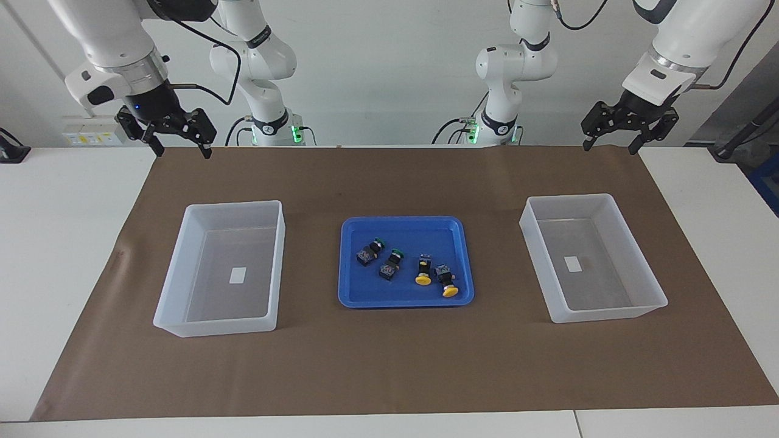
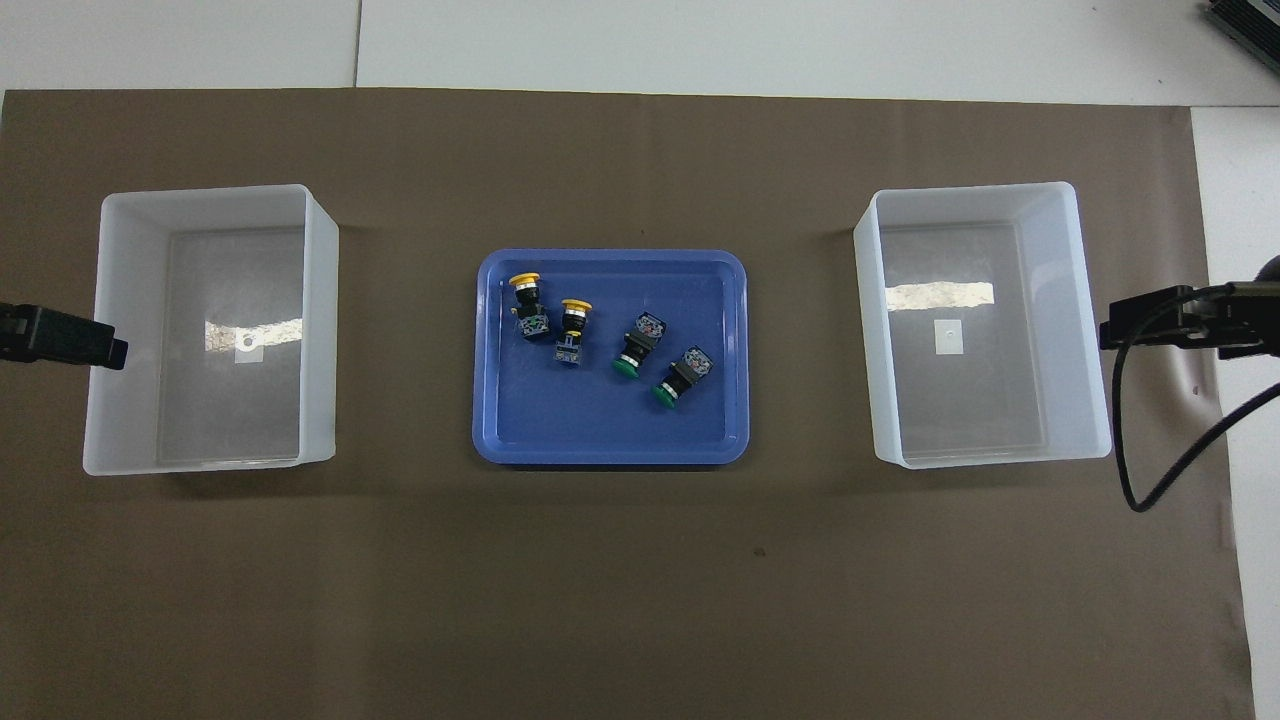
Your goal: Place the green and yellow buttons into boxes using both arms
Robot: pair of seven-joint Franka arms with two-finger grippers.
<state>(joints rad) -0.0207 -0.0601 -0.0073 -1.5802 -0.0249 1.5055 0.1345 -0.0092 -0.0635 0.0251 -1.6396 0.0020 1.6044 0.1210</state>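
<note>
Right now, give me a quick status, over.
Left pincer and right pincer open, empty, raised high above the two boxes. Four buttons in the blue tray. Both boxes hold no buttons. Nothing in the way.

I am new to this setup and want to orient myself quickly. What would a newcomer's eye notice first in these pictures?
First, the blue tray at the middle of the brown mat, holding two green buttons and two yellow buttons lying on their sides. Next, the two empty white boxes, one beside the tray toward each arm's end. Last, the left hand and right hand, both open and raised high above the two boxes.
</note>
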